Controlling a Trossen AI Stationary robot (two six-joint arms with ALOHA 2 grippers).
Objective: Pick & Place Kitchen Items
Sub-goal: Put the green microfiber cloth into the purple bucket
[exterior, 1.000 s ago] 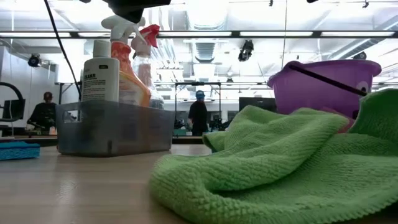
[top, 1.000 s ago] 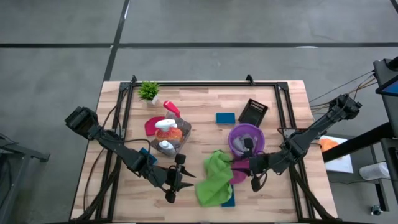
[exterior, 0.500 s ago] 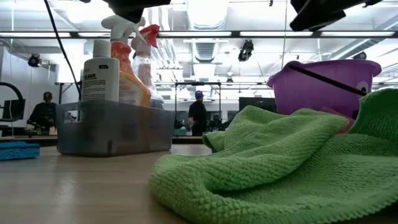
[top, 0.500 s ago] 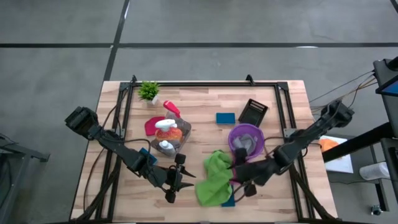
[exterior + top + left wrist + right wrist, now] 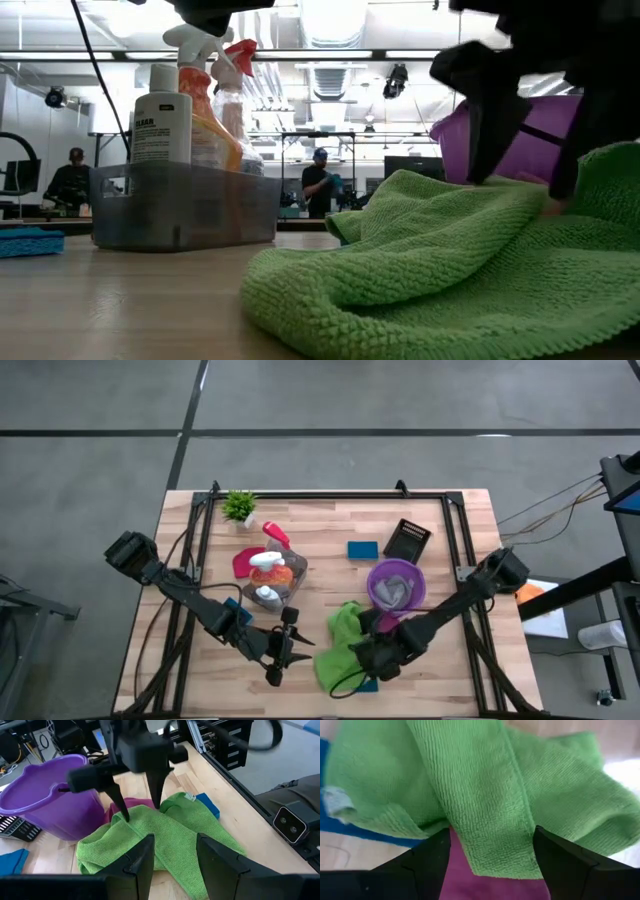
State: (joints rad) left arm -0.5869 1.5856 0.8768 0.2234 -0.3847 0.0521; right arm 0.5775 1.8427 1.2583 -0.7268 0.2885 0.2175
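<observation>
From above, the right gripper (image 5: 372,652) has come down and now sits low over the green cloth (image 5: 340,645), next to the purple bucket (image 5: 396,584). A second ago it hung higher, near the bucket. The left gripper (image 5: 287,645) has not moved; it waits just left of the cloth. The grey bin (image 5: 270,582) with the orange spray bottle (image 5: 268,567) stands on the left half, a blue sponge (image 5: 362,549) lies mid-counter, and another blue sponge (image 5: 367,683) peeks from under the cloth.

At counter height, the green cloth (image 5: 450,265) fills the foreground, and the right arm's dark fingers (image 5: 490,105) have newly dropped into view, tips at the cloth in front of the bucket (image 5: 530,135). The bin (image 5: 185,205) and spray bottle (image 5: 205,115) are unchanged.

From the left wrist, the right gripper (image 5: 140,795) stands spread wide, one fingertip on the fold of the green cloth (image 5: 160,840), the other beside it, with a magenta cloth (image 5: 135,804) just behind. The left arm's own fingers (image 5: 145,860) are apart and empty.

From the right wrist, the wide fingers (image 5: 432,857) straddle a ridge of green cloth (image 5: 480,795) with magenta showing beneath. Nothing is pinched yet; this looks like the approach to grasp the green cloth, and closing here may catch the magenta one too.
</observation>
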